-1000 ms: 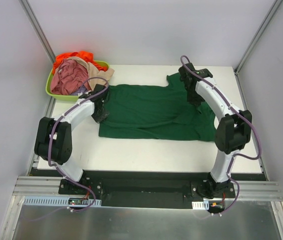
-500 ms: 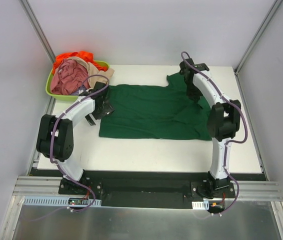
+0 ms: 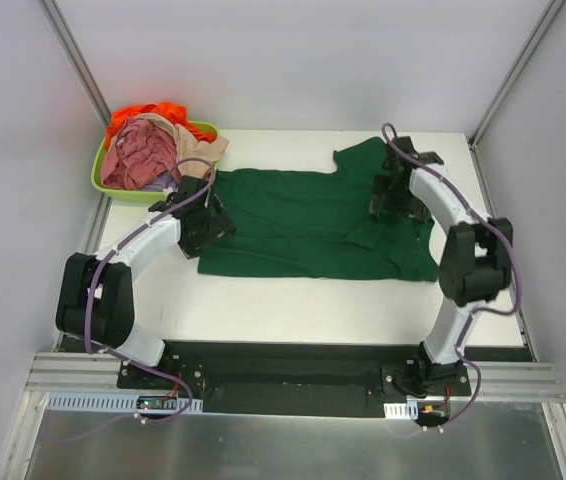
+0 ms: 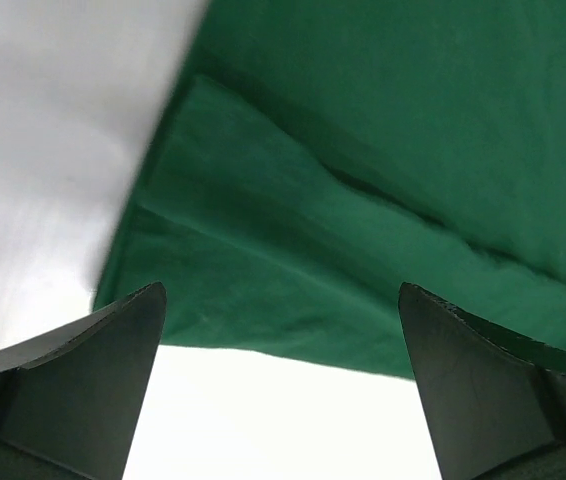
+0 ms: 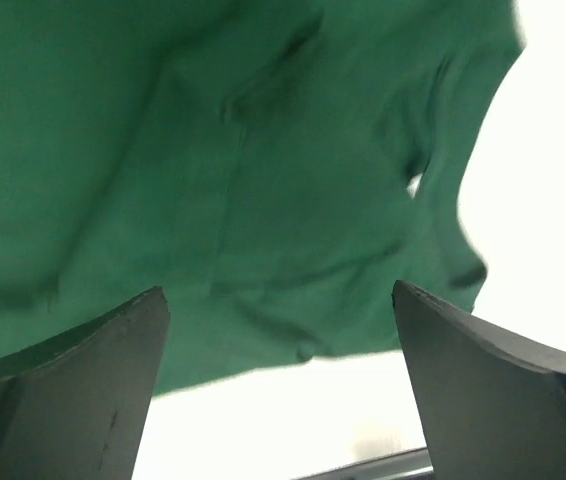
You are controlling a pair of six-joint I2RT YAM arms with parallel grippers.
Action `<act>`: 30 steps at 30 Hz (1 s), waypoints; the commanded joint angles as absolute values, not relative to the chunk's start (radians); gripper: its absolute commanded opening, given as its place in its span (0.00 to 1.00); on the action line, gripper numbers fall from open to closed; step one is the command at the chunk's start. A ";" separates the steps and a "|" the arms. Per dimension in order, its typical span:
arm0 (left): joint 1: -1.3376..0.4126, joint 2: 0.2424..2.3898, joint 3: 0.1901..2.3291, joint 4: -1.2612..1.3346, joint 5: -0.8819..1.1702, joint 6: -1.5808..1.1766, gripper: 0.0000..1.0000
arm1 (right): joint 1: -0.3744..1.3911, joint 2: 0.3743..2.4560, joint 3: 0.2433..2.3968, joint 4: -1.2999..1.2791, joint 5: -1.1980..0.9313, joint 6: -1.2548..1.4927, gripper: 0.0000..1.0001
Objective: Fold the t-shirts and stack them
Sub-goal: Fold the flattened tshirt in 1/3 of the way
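Note:
A dark green t-shirt (image 3: 303, 225) lies spread flat across the white table, with a small fold near its right side. My left gripper (image 3: 210, 224) hovers open over the shirt's left edge. In the left wrist view that gripper (image 4: 281, 295) has wide-apart fingers (image 4: 83, 390) with only cloth (image 4: 363, 150) and table below. My right gripper (image 3: 388, 200) hangs open above the shirt's right part. In the right wrist view that gripper (image 5: 278, 295) holds nothing over the wrinkled green cloth (image 5: 213, 150). More t-shirts sit heaped at the back left: pink (image 3: 138, 155), orange (image 3: 148, 110) and beige (image 3: 203, 148).
A lime-green tub (image 3: 103, 183) at the table's back left corner holds the heaped shirts. White walls close in the back and both sides. A bare strip of table (image 3: 293, 310) runs between the green shirt and the arm bases.
Both grippers have opened and let go of the green shirt. The right gripper has moved lower. The left wrist has turned over the shirt's left edge.

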State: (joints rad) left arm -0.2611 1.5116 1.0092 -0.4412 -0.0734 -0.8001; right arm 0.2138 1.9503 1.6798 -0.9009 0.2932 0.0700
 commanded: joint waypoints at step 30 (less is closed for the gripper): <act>-0.282 1.625 0.854 -0.206 0.100 -0.726 0.99 | 0.187 1.882 1.164 0.096 -0.324 0.544 0.99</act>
State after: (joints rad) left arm -0.2821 1.6230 0.8986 -0.1684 0.1806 -0.7639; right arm 0.1913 1.8465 1.1332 -0.1074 -0.3054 0.4362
